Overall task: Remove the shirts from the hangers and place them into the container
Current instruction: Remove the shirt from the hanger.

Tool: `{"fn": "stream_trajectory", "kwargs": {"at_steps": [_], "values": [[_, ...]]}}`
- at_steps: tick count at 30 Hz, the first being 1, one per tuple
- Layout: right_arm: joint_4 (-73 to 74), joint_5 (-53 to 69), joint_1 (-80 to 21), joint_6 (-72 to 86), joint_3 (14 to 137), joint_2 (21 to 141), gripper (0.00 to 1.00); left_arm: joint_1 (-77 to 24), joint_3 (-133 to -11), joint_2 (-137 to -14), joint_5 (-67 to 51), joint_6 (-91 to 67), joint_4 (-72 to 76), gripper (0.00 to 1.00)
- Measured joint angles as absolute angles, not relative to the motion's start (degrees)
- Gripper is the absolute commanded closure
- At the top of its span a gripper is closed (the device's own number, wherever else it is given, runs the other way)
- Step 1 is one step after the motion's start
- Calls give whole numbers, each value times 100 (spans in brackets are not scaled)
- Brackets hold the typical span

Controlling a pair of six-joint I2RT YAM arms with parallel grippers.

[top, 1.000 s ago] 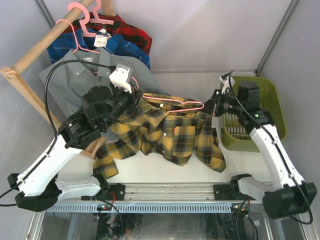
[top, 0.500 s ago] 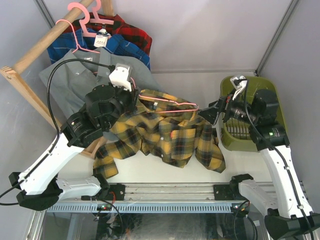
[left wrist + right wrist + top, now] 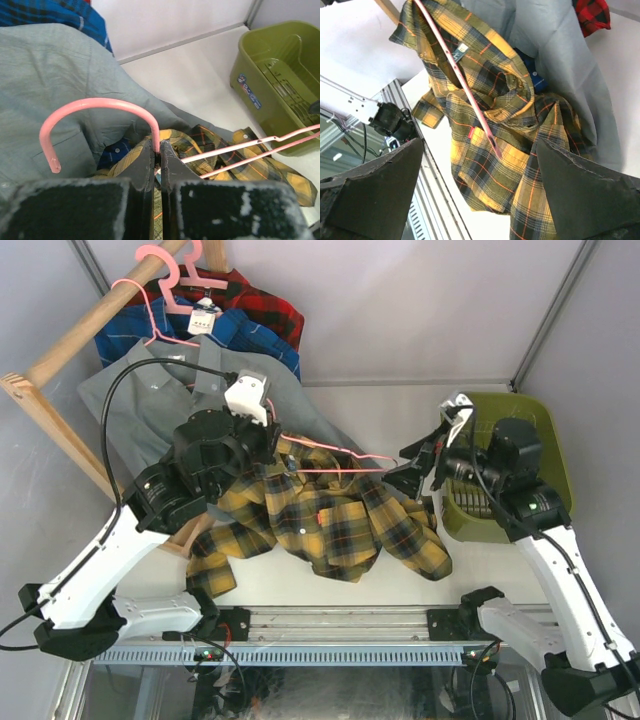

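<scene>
Left wrist view has my left tool pinched together on the neck of the pink hanger, whose hook curls up over it. My right tool stands wide apart and holds nothing (the hanger's bare arm points between its fingers). I judge I am midway through stripping the yellow-black plaid shirt. Next, the right tool should close on the tip of the hanger's bare arm. The shirt sags crumpled onto the surface between my arms, its collar end caught on the hanger, beside the container and not in it.
</scene>
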State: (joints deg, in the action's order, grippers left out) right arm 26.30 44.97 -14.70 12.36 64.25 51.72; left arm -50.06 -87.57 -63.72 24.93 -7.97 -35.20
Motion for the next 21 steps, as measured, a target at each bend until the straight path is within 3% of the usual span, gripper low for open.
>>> {"fn": "stream_trajectory", "kwargs": {"at_steps": [2,6,10,14,16,17,19,21], "values": [[2585,4329,-1789,1125,6427,5177,5,-5006,-8757,-6383,2327,-777,-3538,100],[2578,3861,-2335,412,6602,5332,14,-5006,-8757,-6386,1955,-729,-3548,100],[2663,3607,-2585,-58,6823,5629,40,-5006,-8757,-6386,1772,-683,-3586,100],[2851,3531,-2655,-279,6831,5782,51,-5006,-8757,-6386,1721,-631,-3675,100],[2912,3524,-2668,-322,6831,5793,65,-5006,-8768,-6388,1721,-620,-3706,100],[2941,3531,-2668,-364,6831,5791,66,-5006,-8783,-6394,1721,-611,-3719,100],[2985,3542,-2679,-399,6834,5787,90,-5006,-8831,-6412,1721,-587,-3736,100],[3017,3564,-2683,-454,6834,5787,100,-5006,-8873,-6425,1726,-578,-3743,100]]}}
